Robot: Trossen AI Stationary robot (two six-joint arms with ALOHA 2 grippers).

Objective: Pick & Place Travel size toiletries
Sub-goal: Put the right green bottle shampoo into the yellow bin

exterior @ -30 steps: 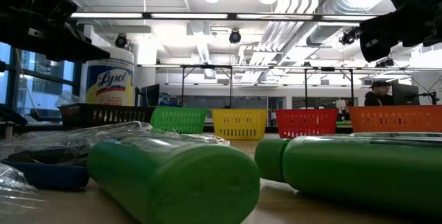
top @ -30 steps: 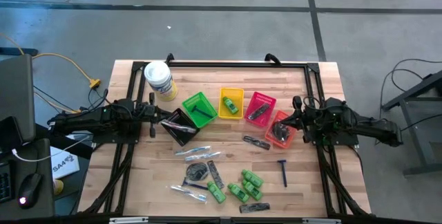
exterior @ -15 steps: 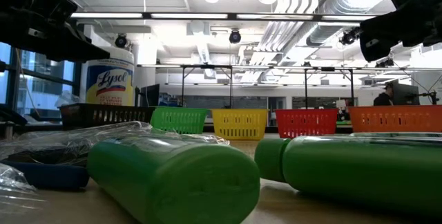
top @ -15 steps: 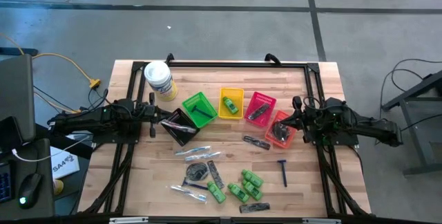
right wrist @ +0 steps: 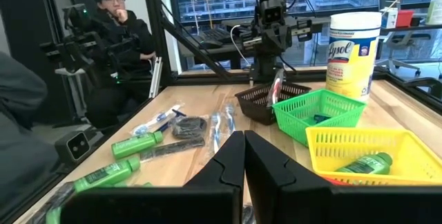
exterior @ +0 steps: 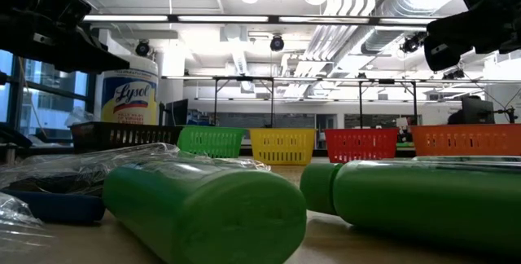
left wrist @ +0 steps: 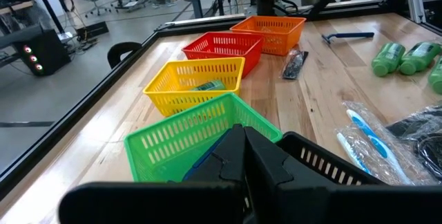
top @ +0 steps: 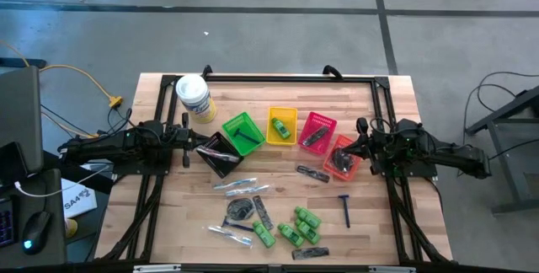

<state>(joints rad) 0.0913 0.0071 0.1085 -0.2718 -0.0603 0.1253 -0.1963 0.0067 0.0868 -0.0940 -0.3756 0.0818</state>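
Several toiletries lie on the near half of the table: green mini bottles [top: 290, 234], a blue-handled razor [top: 344, 210], clear-wrapped sticks [top: 240, 184], dark combs [top: 312, 173] and round dark packets [top: 240, 209]. My left gripper [top: 192, 148] is shut and empty at the left edge of the black basket [top: 221, 155], where a clear-wrapped stick [right wrist: 276, 87] leans on the rim. My right gripper [top: 360, 144] is shut and empty beside the orange basket [top: 344, 158], which holds a dark packet. Both grippers also show shut in their wrist views, left [left wrist: 242, 137] and right [right wrist: 244, 148].
A row of baskets crosses the middle: green [top: 242, 132] with a razor, yellow [top: 281, 125] with a green bottle, red [top: 317, 131] with a comb. A white tub with a yellow label [top: 193, 96] stands far left. A person [right wrist: 117, 23] sits beyond the table.
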